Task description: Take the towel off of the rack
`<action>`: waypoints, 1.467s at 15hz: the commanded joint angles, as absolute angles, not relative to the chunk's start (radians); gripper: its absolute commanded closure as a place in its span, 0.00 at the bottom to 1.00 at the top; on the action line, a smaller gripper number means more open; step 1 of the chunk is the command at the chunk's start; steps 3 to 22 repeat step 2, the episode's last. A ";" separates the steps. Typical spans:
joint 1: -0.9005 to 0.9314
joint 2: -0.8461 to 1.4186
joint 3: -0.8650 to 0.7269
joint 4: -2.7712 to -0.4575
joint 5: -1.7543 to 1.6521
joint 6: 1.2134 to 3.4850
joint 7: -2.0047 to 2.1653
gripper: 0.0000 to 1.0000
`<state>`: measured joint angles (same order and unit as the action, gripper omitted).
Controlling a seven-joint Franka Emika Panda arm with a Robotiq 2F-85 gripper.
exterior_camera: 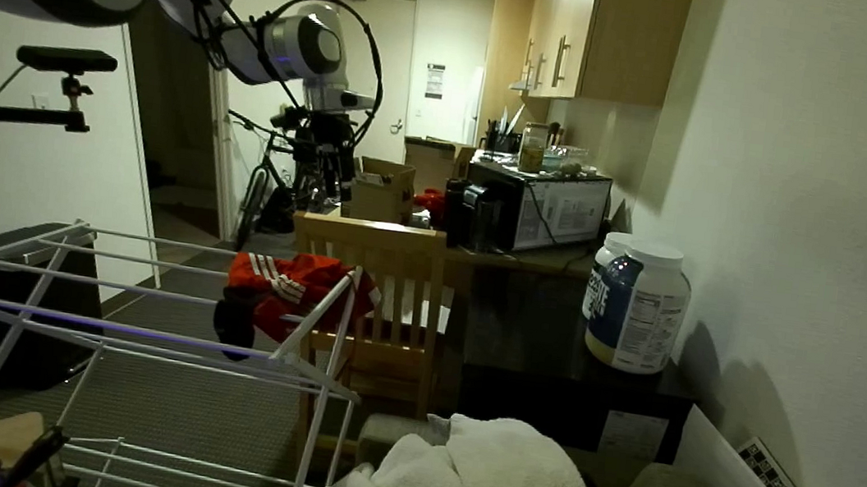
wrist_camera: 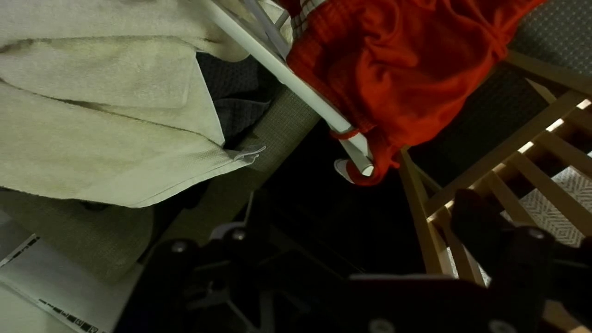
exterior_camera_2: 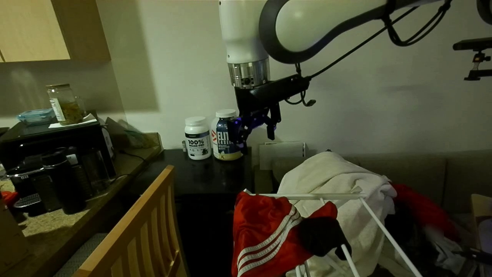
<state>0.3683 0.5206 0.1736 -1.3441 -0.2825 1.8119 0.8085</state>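
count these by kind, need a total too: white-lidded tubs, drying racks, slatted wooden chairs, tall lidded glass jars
White-lidded tubs: 2
Drying rack: 1
Slatted wooden chair: 1
Tall lidded glass jar: 1
Total: 5

In an exterior view, we are facing the wall [exterior_camera_2: 173, 57] behind the gripper [exterior_camera_2: 257, 139], standing rather near to it. In an exterior view, we are looking from farther away, past the gripper, toward the door [exterior_camera: 379, 63]. Both are sharing the rack [exterior_camera_2: 342, 196], lower than the gripper. The wrist view, very near the gripper, is looking downward, also including this rack.
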 commanded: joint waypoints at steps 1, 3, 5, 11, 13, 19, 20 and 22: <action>0.393 0.522 0.142 -1.337 -0.267 1.809 0.800 0.00; 0.393 0.522 0.142 -1.337 -0.267 1.809 0.800 0.00; 0.393 0.522 0.142 -1.337 -0.267 1.809 0.800 0.00; 0.393 0.522 0.142 -1.337 -0.267 1.809 0.800 0.00; 0.393 0.522 0.142 -1.337 -0.267 1.809 0.800 0.00; 0.393 0.522 0.142 -1.337 -0.267 1.809 0.800 0.00; 0.393 0.522 0.142 -1.337 -0.267 1.809 0.800 0.00; 0.393 0.522 0.142 -1.337 -0.267 1.809 0.800 0.00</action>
